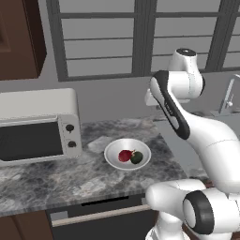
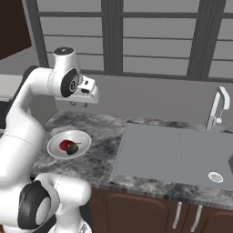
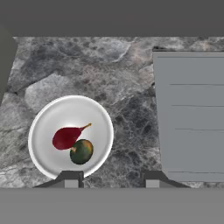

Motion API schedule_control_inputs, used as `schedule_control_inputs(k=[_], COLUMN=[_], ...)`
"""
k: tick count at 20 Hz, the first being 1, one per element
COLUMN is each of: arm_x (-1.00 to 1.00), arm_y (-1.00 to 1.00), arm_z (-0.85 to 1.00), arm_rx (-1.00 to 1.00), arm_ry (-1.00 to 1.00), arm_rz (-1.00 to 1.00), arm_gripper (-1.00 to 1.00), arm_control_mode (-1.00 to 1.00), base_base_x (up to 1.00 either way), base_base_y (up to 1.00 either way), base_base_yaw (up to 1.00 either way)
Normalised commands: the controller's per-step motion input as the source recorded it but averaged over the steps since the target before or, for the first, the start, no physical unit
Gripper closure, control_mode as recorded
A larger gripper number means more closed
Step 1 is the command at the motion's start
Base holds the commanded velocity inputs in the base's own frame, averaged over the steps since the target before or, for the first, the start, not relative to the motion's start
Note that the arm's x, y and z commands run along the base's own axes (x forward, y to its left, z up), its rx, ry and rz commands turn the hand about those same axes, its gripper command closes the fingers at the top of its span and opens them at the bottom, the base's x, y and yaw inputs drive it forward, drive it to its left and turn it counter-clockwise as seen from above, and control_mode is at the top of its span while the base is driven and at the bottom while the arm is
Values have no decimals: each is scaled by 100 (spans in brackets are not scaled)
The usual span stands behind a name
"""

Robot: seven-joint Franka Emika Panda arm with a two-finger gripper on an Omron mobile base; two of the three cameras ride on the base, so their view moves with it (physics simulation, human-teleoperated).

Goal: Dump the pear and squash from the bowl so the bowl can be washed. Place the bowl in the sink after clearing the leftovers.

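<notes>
The white bowl [image 1: 114,151] [image 2: 80,137] [image 3: 72,112] rests on the marble counter, left of the sink. Inside it the red pear [image 1: 124,155] [image 2: 66,145] [image 3: 65,137] lies touching the dark green squash [image 1: 137,157] [image 2: 73,149] [image 3: 81,151]. My gripper [image 2: 78,104] [image 3: 111,179] hangs well above the counter, behind and to the right of the bowl, open, with nothing between its fingers. The grey sink [image 2: 154,152] shows its ribbed drainboard [image 3: 192,113] just right of the bowl, with the silver tap [image 2: 217,108] [image 1: 228,96] at the back.
A white microwave [image 1: 37,125] stands on the counter left of the bowl. A dark wall cabinet [image 1: 18,37] hangs above it. A window wall runs behind the counter. The sink's drain [image 2: 215,176] sits at the far right.
</notes>
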Motion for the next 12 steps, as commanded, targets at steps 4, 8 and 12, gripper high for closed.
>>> schedule_control_inputs(k=[4, 8, 12], arm_x=[-18, -12, -4], arm_y=[-1, -1, 0], arm_z=[-12, -72, -100], arm_rx=[8, 9, 8], arm_ry=[0, 0, 15], arm_rz=[-7, -11, -9], arm_gripper=[-100, -100, -100], arm_control_mode=[-100, -100, -100], base_base_x=[0, 0, 0], base_base_y=[0, 0, 0], base_base_yaw=[0, 0, 0])
